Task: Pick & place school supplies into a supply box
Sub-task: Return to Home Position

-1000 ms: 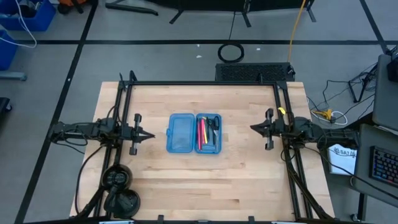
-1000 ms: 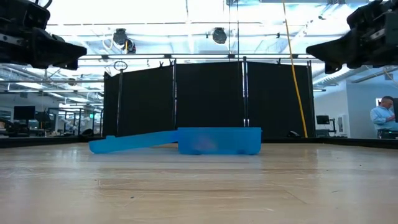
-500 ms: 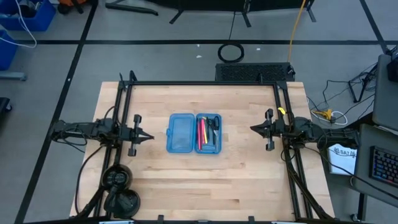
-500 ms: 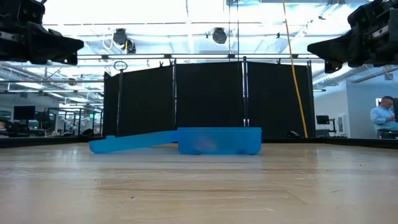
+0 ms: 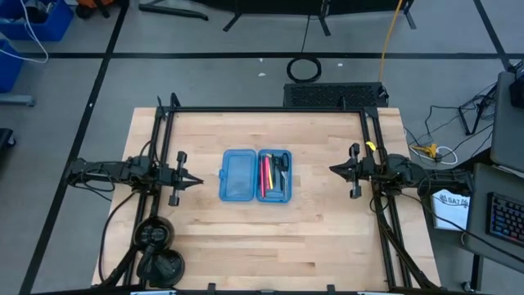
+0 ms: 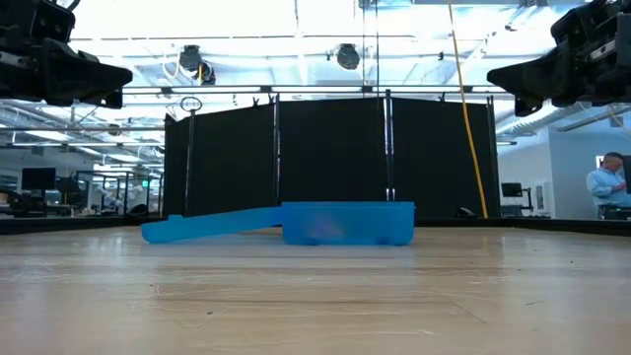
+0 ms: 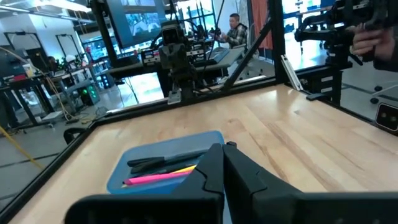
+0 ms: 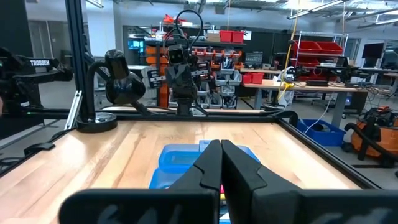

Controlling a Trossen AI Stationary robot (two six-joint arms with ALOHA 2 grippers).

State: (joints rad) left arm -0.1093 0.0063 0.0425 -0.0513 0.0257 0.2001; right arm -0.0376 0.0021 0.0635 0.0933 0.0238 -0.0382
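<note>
The blue supply box (image 5: 255,174) lies open at the table's middle, its right half flat on the wood. Its right half (image 5: 274,175) holds the school supplies: a pink pen (image 5: 264,175), a yellow one, dark pens and black-handled scissors (image 5: 281,165). Its left half (image 5: 237,174) holds nothing. In the low view the box (image 6: 345,223) shows side-on, its lid half sloping down to the wood. My left gripper (image 5: 199,178) hovers shut and level at the table's left, my right gripper (image 5: 332,170) shut and level at its right. Both point at the box from a distance.
A black frame rail (image 5: 270,110) borders the table's far edge and sides. A black lamp-like stand (image 5: 155,246) sits at the near left corner. Bare wood lies around the box on all sides. A person (image 6: 603,185) stands in the room beyond.
</note>
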